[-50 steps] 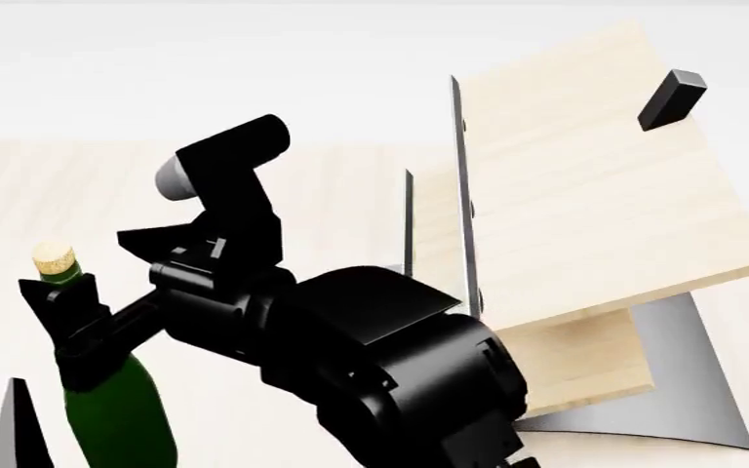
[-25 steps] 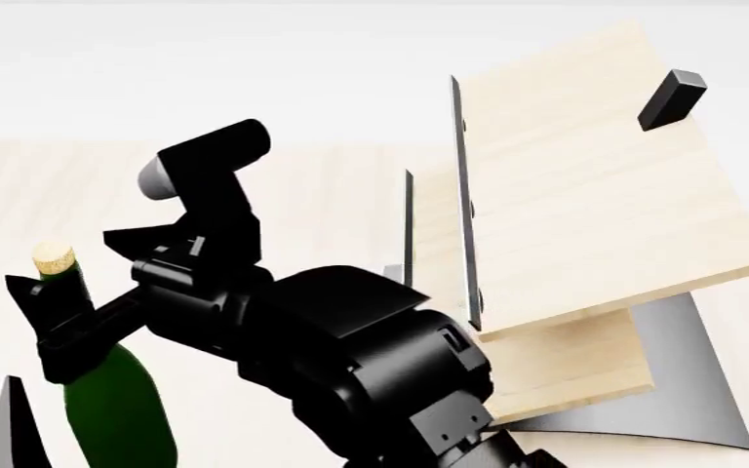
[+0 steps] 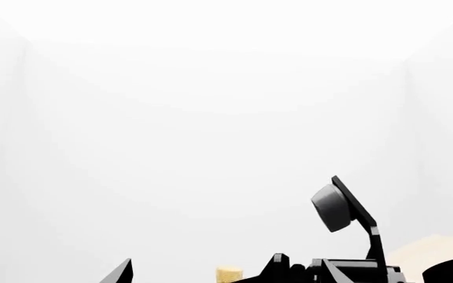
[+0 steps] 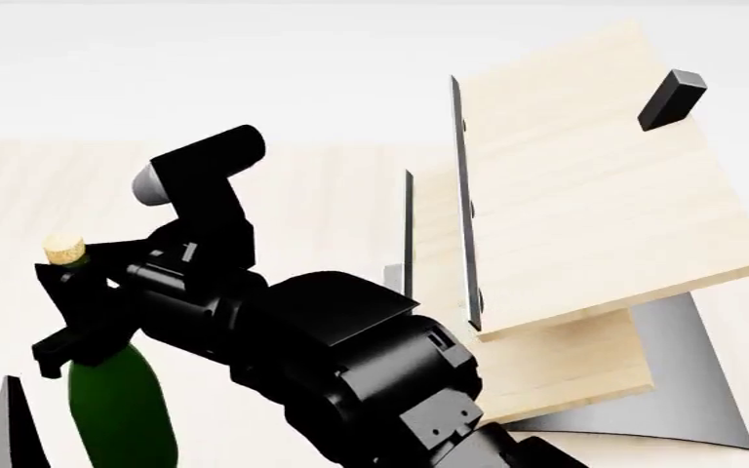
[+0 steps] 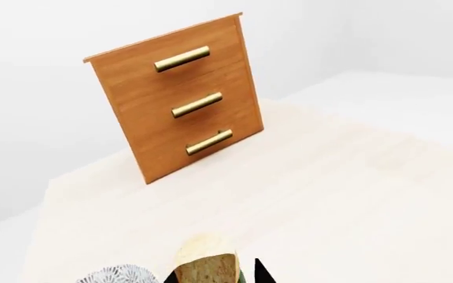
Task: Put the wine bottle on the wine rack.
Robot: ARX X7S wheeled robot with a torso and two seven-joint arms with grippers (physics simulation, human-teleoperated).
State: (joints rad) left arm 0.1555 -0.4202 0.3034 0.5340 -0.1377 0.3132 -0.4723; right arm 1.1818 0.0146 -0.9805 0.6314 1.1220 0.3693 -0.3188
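my right gripper jaws hug the neck of the wine bottle, held up beside the wine rack. my left jaws i can't see well enough. it could tip and slip, since i hold it high.

The pale wood worktop carries the wine rack at the head view's right, a brown cabinet with brass handles, and a grey patterned bowl.
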